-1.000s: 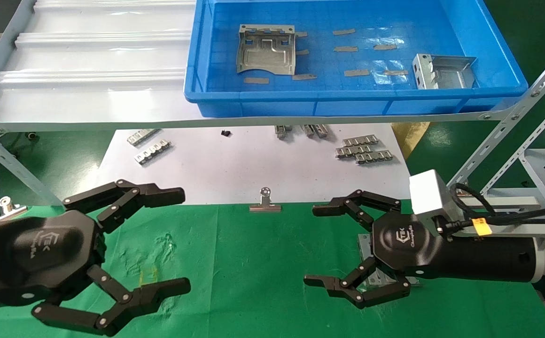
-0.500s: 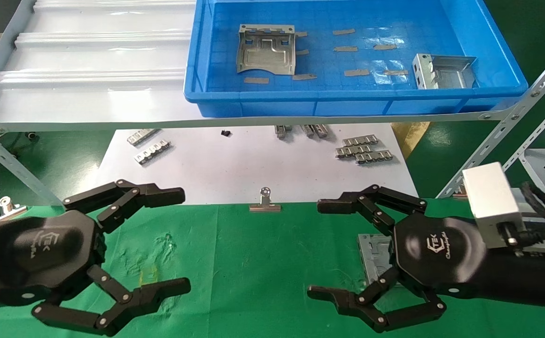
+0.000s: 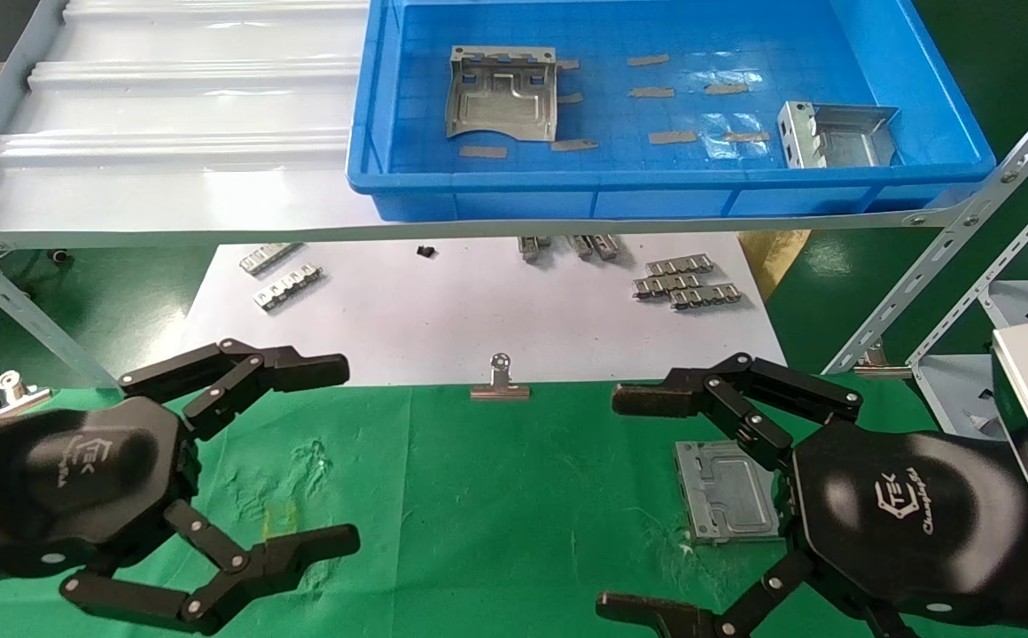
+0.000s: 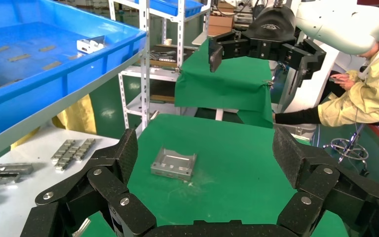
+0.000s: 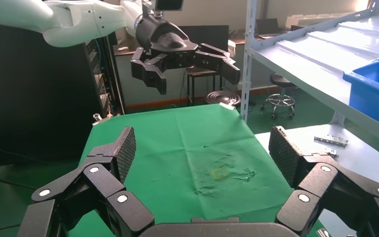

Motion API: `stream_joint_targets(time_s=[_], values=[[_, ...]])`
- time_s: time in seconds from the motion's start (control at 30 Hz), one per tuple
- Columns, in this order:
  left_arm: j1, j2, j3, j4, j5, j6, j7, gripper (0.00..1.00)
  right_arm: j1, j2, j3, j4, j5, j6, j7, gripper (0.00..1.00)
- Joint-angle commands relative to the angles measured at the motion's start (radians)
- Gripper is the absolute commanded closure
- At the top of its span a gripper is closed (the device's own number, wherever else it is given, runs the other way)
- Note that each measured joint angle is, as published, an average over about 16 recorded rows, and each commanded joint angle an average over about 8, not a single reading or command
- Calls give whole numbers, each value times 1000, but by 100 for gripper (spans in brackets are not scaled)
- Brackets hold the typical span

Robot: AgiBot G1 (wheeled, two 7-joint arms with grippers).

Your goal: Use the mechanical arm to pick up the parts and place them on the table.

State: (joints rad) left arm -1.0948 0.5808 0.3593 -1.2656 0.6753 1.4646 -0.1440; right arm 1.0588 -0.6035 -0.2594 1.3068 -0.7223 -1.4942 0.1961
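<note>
Right gripper (image 3: 656,505) retreating toward 4 o'clock since a second ago, fingers spread wide, empty. Grey part (image 3: 727,492), then hidden under it, now lies flat and uncovered on green surface (image 3: 478,514), clear of fingers: placement looks done.

Left gripper (image 3: 341,452) parked at 8 o'clock, fingers spread, unchanged.

Two parts remain in blue tray (image 3: 939,106) at 12 o'clock; judge next fetch there.

You see a blue tray (image 3: 939,133) on the white ribbed shelf (image 3: 168,115), toothed silver strips (image 3: 687,283) on white paper, and a binder clip (image 3: 500,383).
</note>
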Motion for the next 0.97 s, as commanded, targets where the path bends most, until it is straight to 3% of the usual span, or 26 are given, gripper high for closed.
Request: stream_joint_targets(time_s=[0.03, 0.97], values=[[0, 0, 0, 0, 0, 0, 0, 0, -9, 4, 11, 12, 5, 1, 5, 0], [0, 0, 0, 0, 0, 0, 0, 0, 13, -6, -17, -20, -7, -1, -7, 0]])
